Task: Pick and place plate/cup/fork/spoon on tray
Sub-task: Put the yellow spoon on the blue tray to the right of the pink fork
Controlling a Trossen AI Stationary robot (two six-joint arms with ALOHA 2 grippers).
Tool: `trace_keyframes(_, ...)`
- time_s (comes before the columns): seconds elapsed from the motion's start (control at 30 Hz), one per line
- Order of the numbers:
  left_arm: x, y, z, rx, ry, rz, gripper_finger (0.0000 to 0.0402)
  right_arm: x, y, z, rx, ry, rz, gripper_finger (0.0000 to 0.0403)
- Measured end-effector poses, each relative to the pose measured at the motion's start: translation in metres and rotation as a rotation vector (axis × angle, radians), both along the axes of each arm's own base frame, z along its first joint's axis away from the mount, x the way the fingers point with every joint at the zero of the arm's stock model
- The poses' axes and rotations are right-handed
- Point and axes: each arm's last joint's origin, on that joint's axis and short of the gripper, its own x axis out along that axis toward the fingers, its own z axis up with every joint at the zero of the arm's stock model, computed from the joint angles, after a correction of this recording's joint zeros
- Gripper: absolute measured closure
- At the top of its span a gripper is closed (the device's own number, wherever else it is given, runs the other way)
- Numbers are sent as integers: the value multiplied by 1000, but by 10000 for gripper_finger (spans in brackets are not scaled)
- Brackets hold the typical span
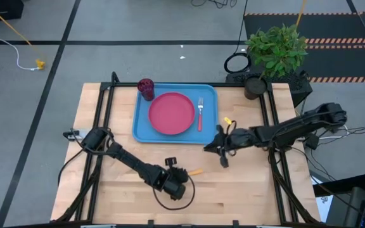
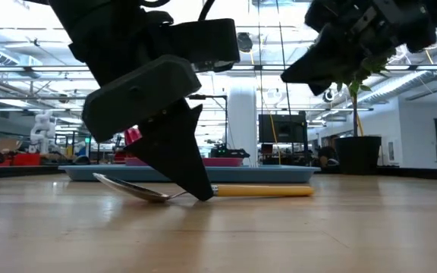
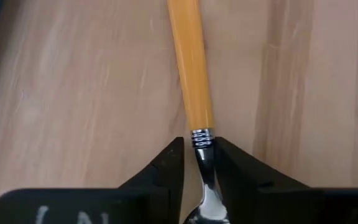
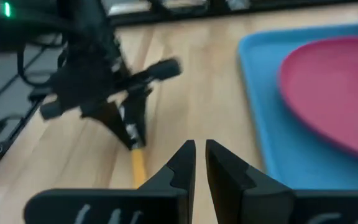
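The light blue tray [image 1: 142, 126] lies at the table's far middle. On it are the pink-red plate [image 1: 172, 114], the dark red cup [image 1: 146, 88] at its far left corner, and the fork [image 1: 200, 113] right of the plate. The spoon [image 1: 195, 171], orange-handled, lies on the bare wood near the front. My left gripper [image 1: 179, 179] is partly open around it. My right gripper [image 1: 224, 157] hangs above the table right of the tray's near right corner, shut with nothing between its fingers [image 4: 185, 155]. My left gripper has the spoon's thin metal neck [image 3: 202, 144], just behind the orange handle's end, between its two fingers [image 3: 166, 165]. The fingers slant down from above and stand on either side of the neck. The spoon lies on the table, with its bowl [image 2: 135, 189] and handle [image 2: 264, 191] both low on the wood.
A potted plant [image 1: 274, 47] stands at the table's far right corner. A small yellow bit [image 1: 227, 120] lies on the wood right of the tray. A dark cable loop [image 1: 170, 201] hangs by my left gripper. Bare wood stretches along the table's front.
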Motion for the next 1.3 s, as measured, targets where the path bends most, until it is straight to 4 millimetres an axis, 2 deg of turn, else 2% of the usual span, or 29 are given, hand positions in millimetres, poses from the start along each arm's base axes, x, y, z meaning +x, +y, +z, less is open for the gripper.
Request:
trace_keyframes(0.2,2,7,6,-57,-4,50,276,26,21,-17,-64,115,82,371)
trace_keyframes(0.3,0,10,26,-156,-30,90,269,34,30,-29,-72,144,124,371)
trace_keyframes(0.4,-6,12,48,-180,-51,97,270,46,38,-37,-47,120,170,371)
trace_keyframes(0.53,-18,17,73,-132,-54,79,274,74,48,-40,-9,126,203,371)
trace_keyframes(0.63,-27,22,83,-107,-32,107,278,95,55,-45,0,161,265,371)
trace_keyframes(0.77,-40,27,84,-63,67,144,286,112,62,-54,-33,165,306,368)
trace_keyframes(0.97,-59,30,68,46,173,171,300,118,65,-71,-102,198,348,326)
trace_keyframes(1.17,-58,33,64,35,132,216,303,118,65,-75,-174,187,388,274)
trace_keyframes(1.3,-55,31,65,27,109,192,304,120,60,-74,-187,175,383,264)
